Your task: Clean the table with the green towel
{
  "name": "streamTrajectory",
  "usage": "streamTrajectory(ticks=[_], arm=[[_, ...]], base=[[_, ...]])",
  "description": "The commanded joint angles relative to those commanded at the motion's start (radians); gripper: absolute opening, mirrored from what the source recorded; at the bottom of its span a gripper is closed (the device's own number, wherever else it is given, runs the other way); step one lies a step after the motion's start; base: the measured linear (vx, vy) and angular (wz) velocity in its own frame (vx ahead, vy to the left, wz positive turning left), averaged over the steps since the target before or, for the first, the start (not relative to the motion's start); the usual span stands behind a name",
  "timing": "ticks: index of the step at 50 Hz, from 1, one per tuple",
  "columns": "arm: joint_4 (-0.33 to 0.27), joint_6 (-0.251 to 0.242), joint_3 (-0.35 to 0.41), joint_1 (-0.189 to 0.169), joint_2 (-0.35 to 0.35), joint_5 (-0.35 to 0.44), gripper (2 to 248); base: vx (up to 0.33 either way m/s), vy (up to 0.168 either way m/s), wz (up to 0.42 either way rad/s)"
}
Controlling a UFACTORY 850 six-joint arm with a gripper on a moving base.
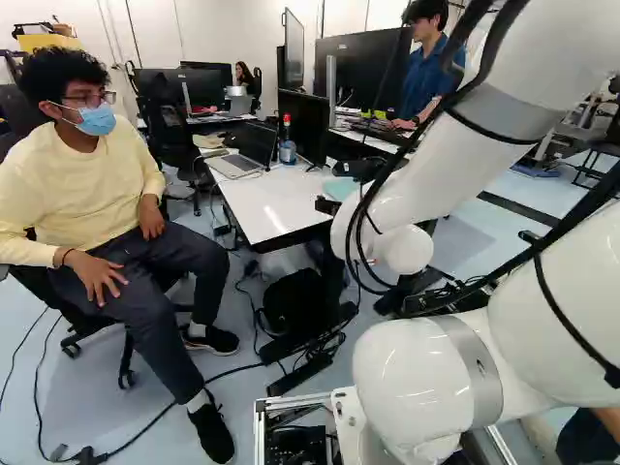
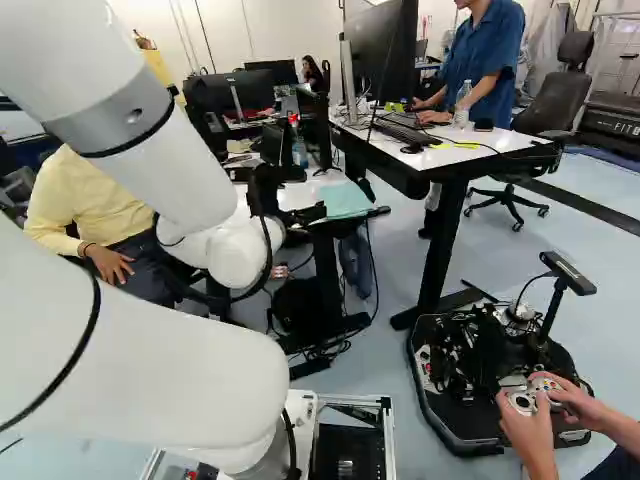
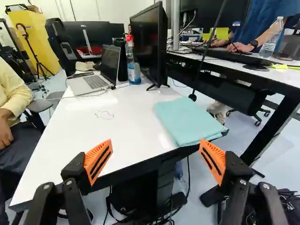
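Note:
My gripper (image 2: pixel 308 214) is at the near edge of the white table, close to the towel, in the right base view. In the wrist view the gripper (image 3: pixel 154 161) stands open, orange pads wide apart, nothing between them. Ahead of it lies the folded green towel (image 3: pixel 187 121), flat on the corner of the white table (image 3: pixel 65 145); the towel also shows in the right base view as a pale green patch (image 2: pixel 345 198). A thin reddish scribble (image 3: pixel 104 115) marks the tabletop.
On the table's far part stand a laptop (image 3: pixel 96 83), a spray bottle with red top (image 3: pixel 133 65) and a monitor (image 3: pixel 151 44). A taller desk (image 2: pixel 440 152) adjoins. Another robot's base (image 2: pixel 470 375) stands to the right. A seated person's legs (image 1: pixel 145 310) are beside the table.

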Motion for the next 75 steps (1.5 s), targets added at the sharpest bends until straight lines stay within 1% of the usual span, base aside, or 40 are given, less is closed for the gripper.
streamTrajectory(ticks=[13,32,75], arm=[[0.0,0.0,-0.041,-0.01,-0.011,-0.006,247],[0.0,0.0,-0.107,-0.024,-0.033,-0.034,247],[0.0,0.0,-0.265,-0.057,-0.099,-0.166,247]], base=[[0.0,0.0,0.0],[0.0,0.0,0.0],[0.0,0.0,0.0]])
